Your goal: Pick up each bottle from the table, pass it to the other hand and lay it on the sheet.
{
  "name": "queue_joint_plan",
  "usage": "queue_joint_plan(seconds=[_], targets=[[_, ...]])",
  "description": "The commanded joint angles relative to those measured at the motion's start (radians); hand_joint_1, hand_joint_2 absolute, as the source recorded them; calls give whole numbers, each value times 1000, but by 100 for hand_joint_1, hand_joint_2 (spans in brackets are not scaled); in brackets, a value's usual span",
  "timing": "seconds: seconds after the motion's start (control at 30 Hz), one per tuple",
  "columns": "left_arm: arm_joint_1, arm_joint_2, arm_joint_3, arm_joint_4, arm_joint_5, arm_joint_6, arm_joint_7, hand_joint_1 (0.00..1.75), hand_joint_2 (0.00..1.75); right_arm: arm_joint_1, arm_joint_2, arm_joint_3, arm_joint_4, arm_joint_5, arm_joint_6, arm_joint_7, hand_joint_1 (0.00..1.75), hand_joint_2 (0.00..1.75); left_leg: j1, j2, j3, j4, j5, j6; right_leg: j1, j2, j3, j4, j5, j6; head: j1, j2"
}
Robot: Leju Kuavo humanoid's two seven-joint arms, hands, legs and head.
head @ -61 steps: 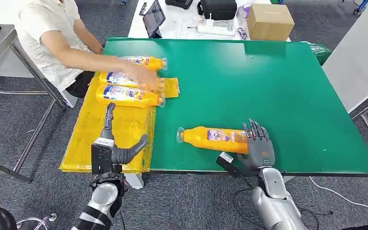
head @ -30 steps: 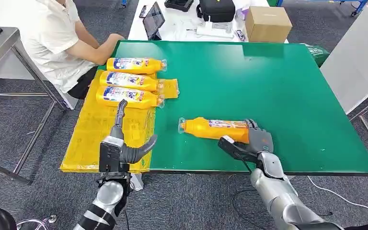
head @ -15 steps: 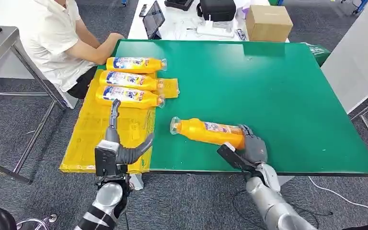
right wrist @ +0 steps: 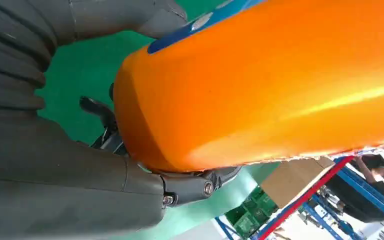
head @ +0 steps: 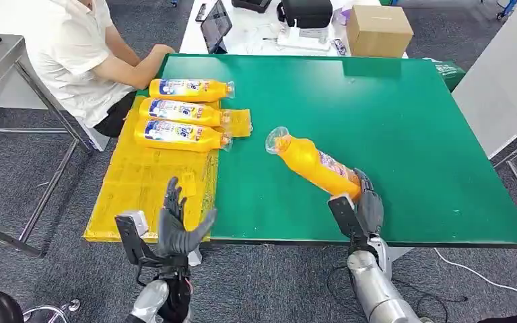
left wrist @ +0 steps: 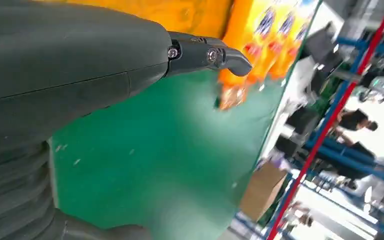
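- Orange plastic bottle [head: 315, 163], clear cap end raised and tilted away, is grasped at its base by the right hand [head: 365, 208] above the green surface [head: 404, 121].
- Its label shows blue and red print, too small to read.
- Right fingers [right wrist: 200, 186] wrap the bottle's base.
- Left hand [head: 175, 225] hovers with fingers released, beside the yellow sheet [head: 141, 188], where three bottles [head: 182, 111] lie.
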Motion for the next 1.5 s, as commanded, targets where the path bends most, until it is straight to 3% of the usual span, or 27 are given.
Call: queue_joint_plan(seconds=[0.03, 0.33, 0.67, 0.77, 0.97, 1.17, 1.27, 1.3, 1.33, 1.37, 1.43, 1.5], targets=[[-22, 48, -100, 45, 55, -147, 40, 0, 175, -11, 16, 10, -33, -40, 59, -30, 175, 175, 0, 1, 2, -1, 0, 1, 0, 0, 2, 0, 0, -2, 0, 0], [-50, 70, -136, 71, -10, -198, -3, 0, 175, -11, 31, 67, -47, -38, 100, -42, 175, 175, 0, 1, 4, -1, -1, 1, 1, -1, 4, -1, -1, -3, 0, 0], [-117, 19, -140, 139, -13, -203, -1, 0, 175, 48, 94, 325, -119, 20, 162, -42, 175, 175, 1, 2, 3, -1, -1, 1, 2, 0, 3, -1, -1, -3, 0, 0], [-152, 5, -140, 144, -64, -105, -31, 0, 175, 47, 93, 391, -96, 22, 167, -22, 175, 175, 1, 1, 4, 0, -1, 1, 2, -1, 4, -1, -1, -3, 0, 0], [-166, -16, -126, 172, 57, -140, 41, 0, 175, 39, 114, 437, -83, -19, 175, -54, 175, 175, 1, 2, 5, 0, -2, 2, 2, 0, 5, -1, -1, -4, 0, 0], [-175, -13, -137, 158, 74, -111, 1, 0, 175, 39, 114, 465, -83, -36, 176, -44, 175, 175, 1, 1, 3, -1, -1, 1, 2, -1, 3, -1, -1, -4, 0, 0], [-158, 2, -155, 52, 137, -171, 14, 0, 175, 28, 119, 484, -47, -48, 173, -47, 175, 175, 1, 1, 1, 0, -1, 1, 1, 0, 1, 0, -1, -2, 0, 0], [-149, 0, -155, 33, 172, -195, 40, 0, 175, 24, 122, 486, -36, -57, 175, -54, 175, 175, 1, 2, 7, 0, -3, 2, 2, 0, 7, -1, -3, -5, 0, 0], [-141, 1, -160, 17, 225, -231, 82, 0, 175, 17, 126, 495, -25, -65, 176, -68, 175, 175, 0, 1, 1, 0, -1, 1, 1, 0, 1, 0, -1, -3, 0, 0], [-139, 2, -159, 24, 282, -263, 120, 3, 175, 10, 129, 505, -20, -68, 182, -74, 175, 175, 1, 2, 3, 0, -2, 1, 2, 0, 3, 0, -2, -4, 0, 0], [-146, 4, -158, 42, 307, -284, 101, 154, 175, 2, 132, 520, -17, -67, 184, -73, 175, 175, 1, 2, 3, 0, -2, 1, 1, 1, 3, -1, -1, -3, 0, 0], [-146, 4, -158, 42, 307, -284, 101, 154, 175, 2, 132, 520, -17, -67, 184, -73, 175, 175, 0, 3, 3, -1, -2, 1, 1, 1, 3, -1, -1, -3, 0, 0]])
